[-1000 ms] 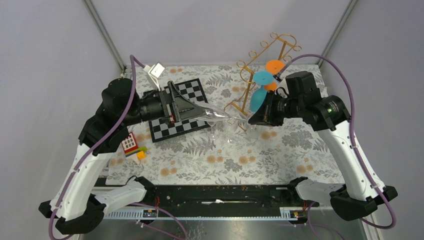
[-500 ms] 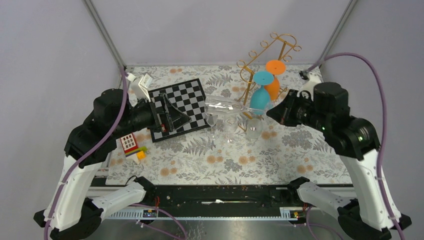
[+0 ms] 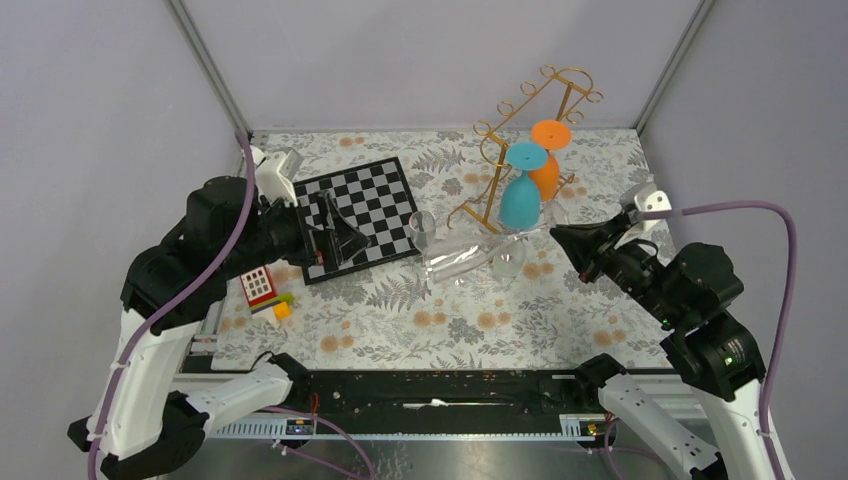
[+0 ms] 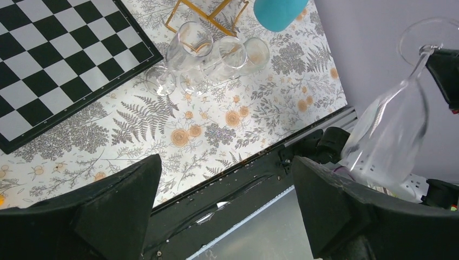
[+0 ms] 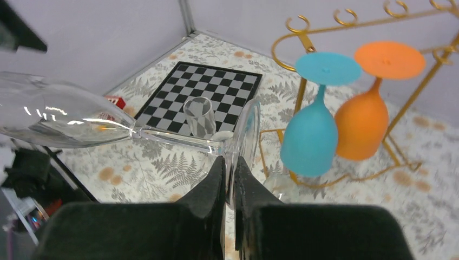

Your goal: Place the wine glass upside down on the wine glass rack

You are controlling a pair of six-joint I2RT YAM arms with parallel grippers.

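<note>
My right gripper [image 3: 558,234] is shut on the foot of a clear wine glass [image 3: 455,257]. The glass lies nearly level above the mat, bowl pointing left. In the right wrist view the foot disc [image 5: 246,138] stands edge-on between my fingers [image 5: 230,162], and the bowl [image 5: 54,116] reaches left. The glass also shows in the left wrist view [image 4: 389,135]. The gold wire rack [image 3: 567,71] stands at the back right, beyond the glass. A teal glass [image 3: 520,197] and an orange glass [image 3: 546,172] hang upside down on it. My left gripper [image 3: 338,228] is open and empty over the chessboard [image 3: 370,190].
Other clear glasses stand or lie on the floral mat by the rack's base [image 3: 422,226] [image 3: 508,258]; they show in the left wrist view [image 4: 189,46]. A red-and-white toy block [image 3: 259,286] and small yellow pieces [image 3: 283,309] sit at the left. Walls close in on three sides.
My left gripper has drawn back left over the chessboard. My right arm has pulled right and nearer with the glass held by its foot.
</note>
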